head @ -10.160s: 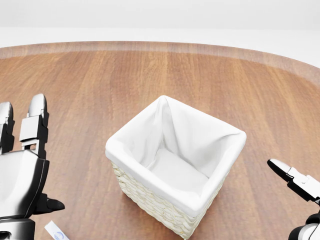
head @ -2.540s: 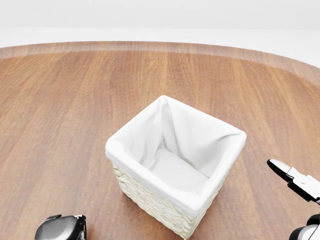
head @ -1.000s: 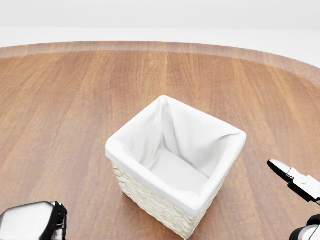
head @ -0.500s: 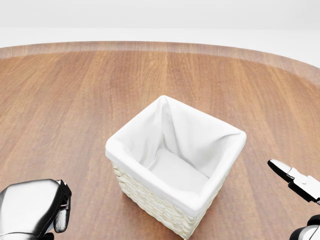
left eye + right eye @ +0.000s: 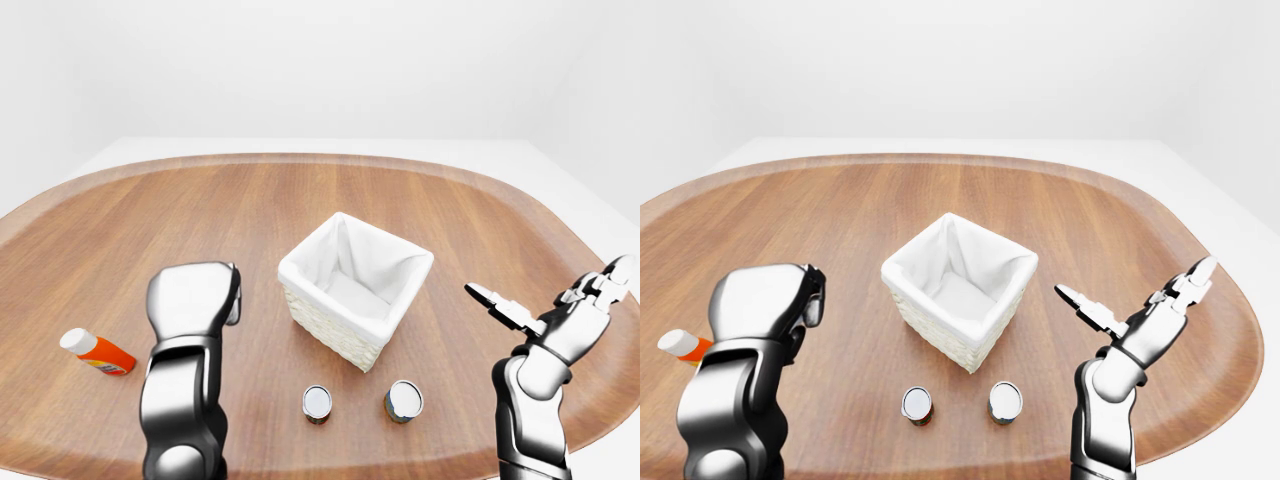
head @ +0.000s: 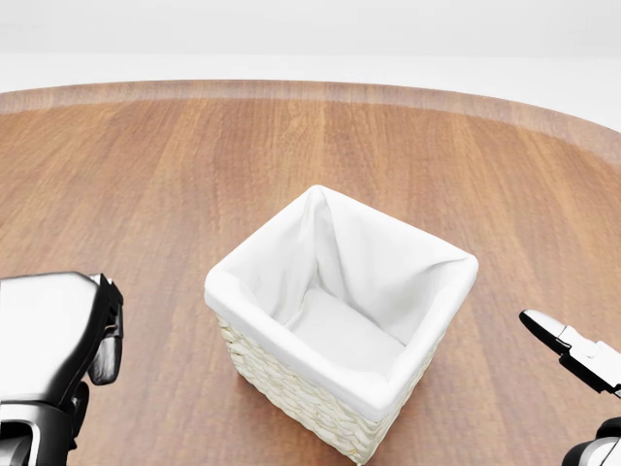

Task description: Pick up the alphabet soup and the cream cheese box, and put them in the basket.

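The white-lined wicker basket [image 5: 355,290] stands mid-table. My left hand [image 5: 200,298] hangs to its left, raised off the wood and curled into a fist, its back to the cameras. The cream cheese box is hidden inside it, and the spot on the table where it lay is bare in the right-eye view. Two small cans, one [image 5: 317,402] and the other [image 5: 404,400], stand below the basket near the table's near edge. I see only their lids, so I cannot tell which is the alphabet soup. My right hand [image 5: 545,295] is open to the right of the basket, fingers spread, holding nothing.
An orange bottle with a white cap [image 5: 97,352] lies on its side at the far left. The round wooden table [image 5: 200,200] ends in a raised rim with white floor beyond.
My left hand has risen from the bottom edge of the head view, shut, to the basket's height. Ten seconds ago it was open above a white-and-blue box. The right hand has stayed put.
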`<state>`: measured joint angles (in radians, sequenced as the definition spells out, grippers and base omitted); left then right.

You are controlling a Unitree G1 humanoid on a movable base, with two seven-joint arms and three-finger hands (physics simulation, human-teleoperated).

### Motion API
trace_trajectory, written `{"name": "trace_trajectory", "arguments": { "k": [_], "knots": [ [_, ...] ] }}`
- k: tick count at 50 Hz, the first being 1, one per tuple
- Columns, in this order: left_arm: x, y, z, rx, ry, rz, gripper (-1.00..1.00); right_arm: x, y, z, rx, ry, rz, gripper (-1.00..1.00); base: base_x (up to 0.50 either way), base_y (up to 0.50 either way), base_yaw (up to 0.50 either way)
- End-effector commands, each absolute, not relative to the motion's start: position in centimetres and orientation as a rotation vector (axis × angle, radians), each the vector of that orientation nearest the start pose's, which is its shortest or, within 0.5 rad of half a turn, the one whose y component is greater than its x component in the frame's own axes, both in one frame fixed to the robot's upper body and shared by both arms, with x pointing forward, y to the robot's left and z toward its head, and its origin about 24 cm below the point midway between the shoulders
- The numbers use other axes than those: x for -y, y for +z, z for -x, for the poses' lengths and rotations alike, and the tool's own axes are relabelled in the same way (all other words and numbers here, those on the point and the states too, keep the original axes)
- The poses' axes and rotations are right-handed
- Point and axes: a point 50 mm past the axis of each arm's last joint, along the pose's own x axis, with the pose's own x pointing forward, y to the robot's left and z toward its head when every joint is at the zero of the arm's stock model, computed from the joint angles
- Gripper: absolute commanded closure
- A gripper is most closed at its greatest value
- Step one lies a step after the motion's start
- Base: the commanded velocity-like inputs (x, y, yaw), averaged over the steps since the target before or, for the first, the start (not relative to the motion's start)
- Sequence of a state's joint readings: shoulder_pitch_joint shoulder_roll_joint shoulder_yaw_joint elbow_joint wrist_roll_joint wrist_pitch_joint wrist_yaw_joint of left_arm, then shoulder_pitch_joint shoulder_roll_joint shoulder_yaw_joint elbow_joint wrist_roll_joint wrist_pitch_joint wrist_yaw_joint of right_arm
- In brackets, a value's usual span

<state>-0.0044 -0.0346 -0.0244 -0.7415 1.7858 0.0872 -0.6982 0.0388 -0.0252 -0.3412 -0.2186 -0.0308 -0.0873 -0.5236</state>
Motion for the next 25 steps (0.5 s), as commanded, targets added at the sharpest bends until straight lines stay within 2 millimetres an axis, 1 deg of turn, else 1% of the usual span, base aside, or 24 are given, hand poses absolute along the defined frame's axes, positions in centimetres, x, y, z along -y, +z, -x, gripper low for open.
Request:
{"name": "trace_trajectory", "arguments": {
  "k": [1, 2, 3, 5, 7, 9, 16, 18, 22, 23, 25],
  "knots": [
    [-14.3, 19.9, -21.1, 0.003, 0.302, -1.653, 1.0, 25.7, 9.6, -21.1, 0.301, -0.865, 0.043, -1.0, 0.0, 0.0, 0.0],
    [-14.2, 20.1, -21.2, 0.01, 0.309, -1.658, 1.0, 25.7, 9.6, -21.2, 0.301, -0.865, 0.043, -1.0, 0.0, 0.0, 0.0],
    [-13.9, 20.9, -21.5, 0.033, 0.345, -1.682, 1.0, 25.7, 9.3, -21.3, 0.288, -0.865, 0.045, -1.0, 0.0, 0.0, 0.0],
    [-13.7, 21.6, -21.7, 0.055, 0.378, -1.682, 1.0, 25.7, 9.3, -21.2, 0.29, -0.865, 0.043, -1.0, 0.0, 0.0, 0.0],
    [-13.6, 23.0, -22.2, 0.094, 0.434, -1.681, 1.0, 25.7, 9.5, -21.2, 0.299, -0.864, 0.043, -1.0, 0.0, 0.0, 0.0],
    [-13.3, 23.5, -22.5, 0.112, 0.443, -1.684, 1.0, 25.7, 9.5, -21.2, 0.3, -0.864, 0.043, -1.0, 0.0, 0.0, 0.0],
    [-11.6, 24.3, -23.7, 0.191, 0.405, -1.738, 1.0, 25.8, 9.4, -21.3, 0.293, -0.865, 0.042, -1.0, 0.0, 0.0, 0.0],
    [-10.8, 24.3, -24.4, 0.207, 0.378, -1.756, 1.0, 25.7, 9.4, -21.2, 0.294, -0.865, 0.042, -1.0, 0.0, 0.0, 0.0],
    [-10.4, 24.2, -25.2, 0.191, 0.349, -1.744, 1.0, 25.7, 9.5, -21.2, 0.296, -0.865, 0.041, -1.0, 0.0, 0.0, 0.0],
    [-10.2, 23.7, -25.8, 0.167, 0.315, -1.734, 1.0, 25.7, 9.4, -21.2, 0.294, -0.865, 0.04, -1.0, 0.0, 0.0, 0.0],
    [-10.1, 23.7, -25.9, 0.164, 0.313, -1.731, 1.0, 25.7, 9.4, -21.2, 0.294, -0.865, 0.04, -1.0, 0.0, 0.0, 0.0]
  ]
}}
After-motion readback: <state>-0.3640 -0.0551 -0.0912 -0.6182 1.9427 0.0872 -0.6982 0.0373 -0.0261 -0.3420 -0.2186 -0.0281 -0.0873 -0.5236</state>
